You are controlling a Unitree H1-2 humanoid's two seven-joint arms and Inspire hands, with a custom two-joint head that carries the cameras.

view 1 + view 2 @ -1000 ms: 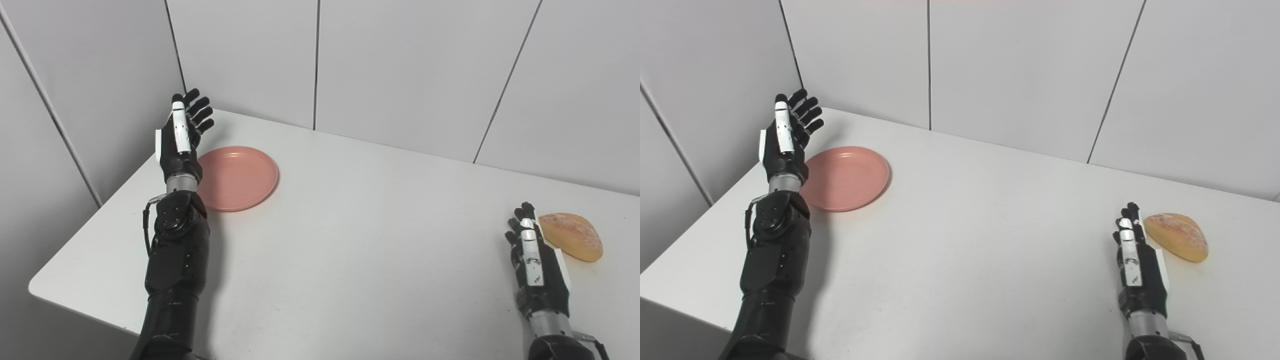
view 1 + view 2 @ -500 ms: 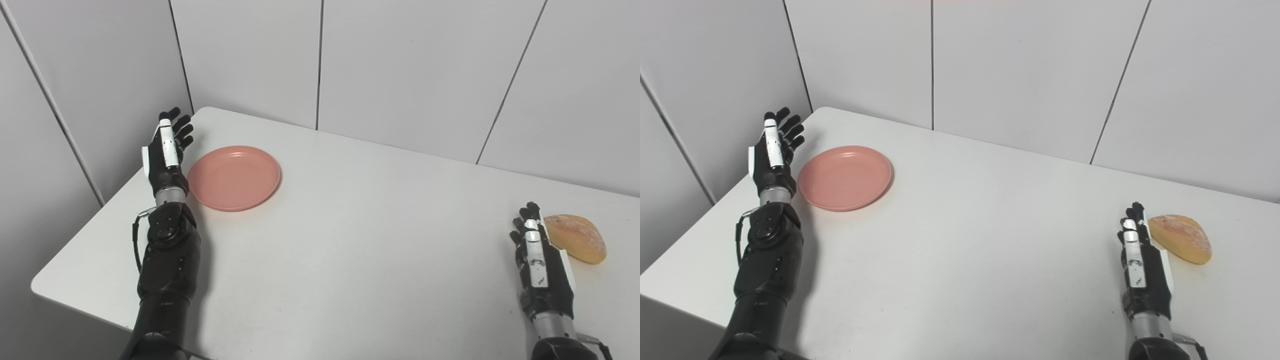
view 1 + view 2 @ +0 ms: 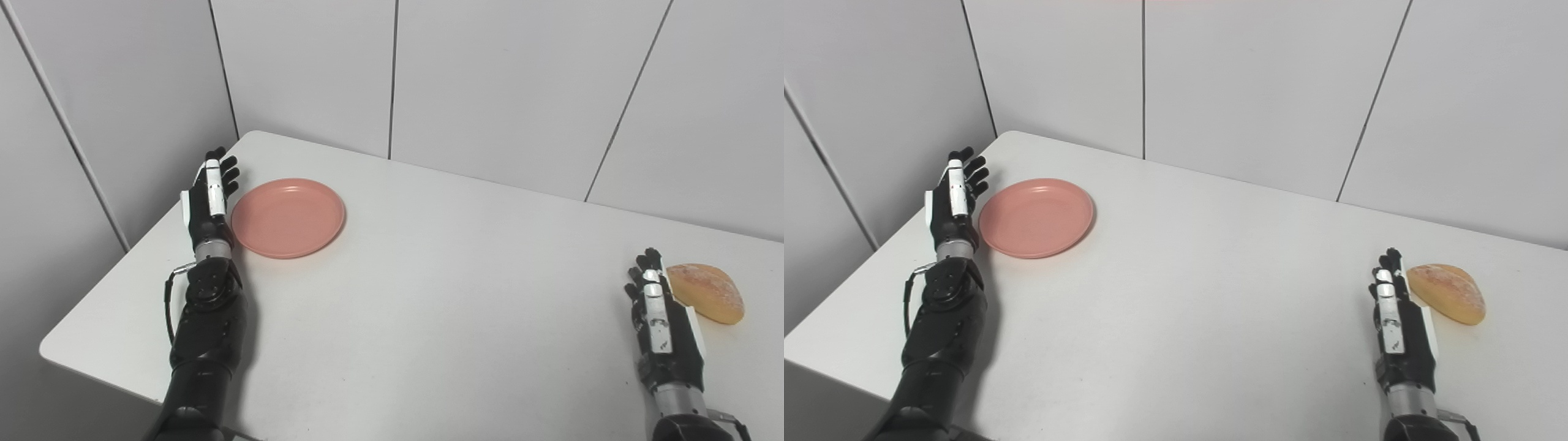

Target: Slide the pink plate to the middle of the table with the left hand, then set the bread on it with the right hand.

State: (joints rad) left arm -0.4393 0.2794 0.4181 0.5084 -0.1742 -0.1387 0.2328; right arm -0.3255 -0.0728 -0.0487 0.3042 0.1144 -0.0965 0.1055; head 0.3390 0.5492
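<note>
A white table (image 3: 429,294) stands against grey wall panels (image 3: 490,92). A pink plate (image 3: 288,217) lies near the far left corner. The left hand (image 3: 209,199) stands on edge just beside the plate's left rim, fingers straight and apart. Near the right edge lies a bread (image 3: 707,292), with the right hand (image 3: 661,324) just beside it, fingers extended, holding nothing.

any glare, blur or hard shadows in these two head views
Left eye view: sharp, even soft light, no glare on the white table; only a faint shadow beside the pink plate. Right eye view: equally sharp; the bread and both hands show clearly, with soft shadows only.
</note>
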